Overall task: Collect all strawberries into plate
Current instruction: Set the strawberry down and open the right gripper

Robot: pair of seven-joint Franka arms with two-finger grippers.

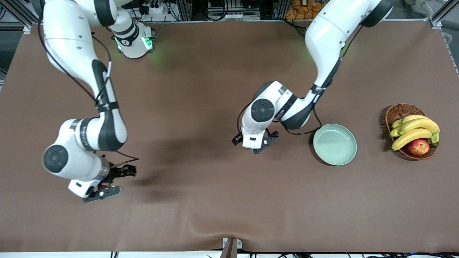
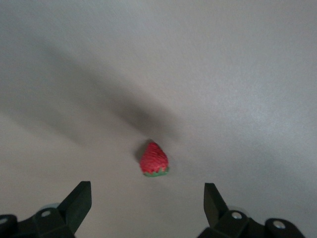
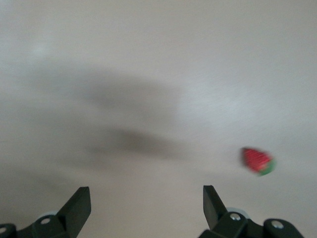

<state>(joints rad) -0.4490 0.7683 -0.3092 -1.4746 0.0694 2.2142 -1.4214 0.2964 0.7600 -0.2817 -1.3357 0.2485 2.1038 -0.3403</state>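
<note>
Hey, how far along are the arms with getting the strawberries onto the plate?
Nothing looks done yet: the plate holds no berries. In hand: the left gripper, open, hangs over one strawberry on the table beside the plate. The right gripper, also open, is over the right arm's end of the table, with another strawberry off to one side of its fingers. Left: grasping and carrying every berry.

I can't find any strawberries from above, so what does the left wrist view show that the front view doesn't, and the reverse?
Only the left wrist view shows a strawberry lying on the table, ahead of the left gripper and between its open jaws.

Only the front view shows the empty mint-green plate, the wicker basket holding bananas and an apple, and the right gripper, open, well above the right arm's end of the table.

Both show the left gripper and the brown table.
</note>
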